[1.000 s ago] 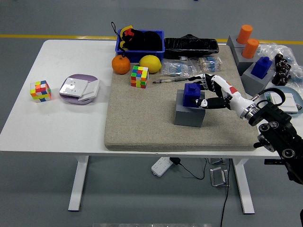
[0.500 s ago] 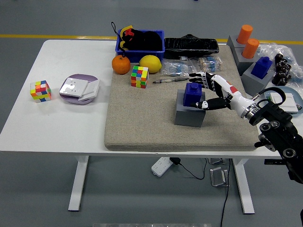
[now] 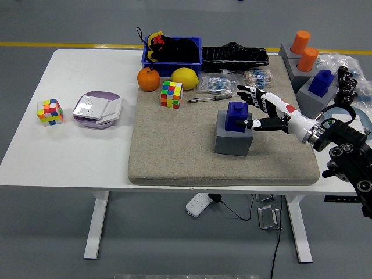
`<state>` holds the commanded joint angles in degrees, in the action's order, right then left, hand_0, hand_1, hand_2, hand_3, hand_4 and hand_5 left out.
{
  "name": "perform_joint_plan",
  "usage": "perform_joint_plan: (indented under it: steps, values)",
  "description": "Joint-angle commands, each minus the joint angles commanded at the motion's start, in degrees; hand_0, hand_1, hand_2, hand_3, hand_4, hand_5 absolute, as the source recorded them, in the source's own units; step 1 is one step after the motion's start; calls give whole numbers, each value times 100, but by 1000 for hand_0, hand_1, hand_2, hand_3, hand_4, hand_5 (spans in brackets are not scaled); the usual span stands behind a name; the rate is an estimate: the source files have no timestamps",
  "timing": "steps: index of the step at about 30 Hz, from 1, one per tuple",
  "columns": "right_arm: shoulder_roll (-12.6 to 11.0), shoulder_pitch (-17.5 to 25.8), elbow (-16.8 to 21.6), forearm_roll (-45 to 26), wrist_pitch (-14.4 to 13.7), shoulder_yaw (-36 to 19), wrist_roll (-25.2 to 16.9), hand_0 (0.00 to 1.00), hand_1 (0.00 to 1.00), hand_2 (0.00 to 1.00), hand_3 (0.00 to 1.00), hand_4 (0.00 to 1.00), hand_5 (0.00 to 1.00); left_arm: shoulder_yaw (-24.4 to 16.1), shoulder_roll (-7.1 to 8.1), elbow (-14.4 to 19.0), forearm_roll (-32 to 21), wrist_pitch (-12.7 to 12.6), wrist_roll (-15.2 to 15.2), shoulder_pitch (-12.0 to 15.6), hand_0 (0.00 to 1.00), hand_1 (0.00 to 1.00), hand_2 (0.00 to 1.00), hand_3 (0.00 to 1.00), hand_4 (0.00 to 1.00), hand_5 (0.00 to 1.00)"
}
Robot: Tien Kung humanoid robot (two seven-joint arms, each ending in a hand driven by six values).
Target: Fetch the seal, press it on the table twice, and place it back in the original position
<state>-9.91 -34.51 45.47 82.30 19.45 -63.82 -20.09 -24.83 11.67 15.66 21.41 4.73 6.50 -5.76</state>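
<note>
Right robot hand (image 3: pixel 260 110) outstretched — fingers spread.

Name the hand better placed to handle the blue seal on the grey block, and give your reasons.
Right. The right hand sits just beside the blue seal on the grey block, its fingers spread and holding nothing. The left arm is nowhere in view.

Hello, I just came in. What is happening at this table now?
The robot's right hand is beside the blue seal, which sits on a gray block on the beige mat. The fingers are spread and hold nothing; the thumb tip is by the seal's right side. The left arm is out of view.
</note>
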Motion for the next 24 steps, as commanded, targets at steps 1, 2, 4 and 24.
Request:
perform_joint_plan:
  steps: [1,2,4,24]
  values:
    - [-20,16,41,12,24,-58,24,998,998,998,998,998,621,-6,-1,0,3,0,0,-3,815,820,789,840,795,395]
    - [-38,33,79,18,44,-120,45,998,998,998,998,998,621,-11,-1,2,7,0,-1,-5,815,820,789,840,795,395]
    - [-92,76,167,4,73,-298,91,998,998,998,998,998,664,-14,0,2,8,1,-2,-7,815,819,789,839,795,395]
    - [-482,787,345,13,-153,-2443,550,977,921,902,908,998,417,-77,2,-7,27,-13,0,14,815,819,790,839,795,396]
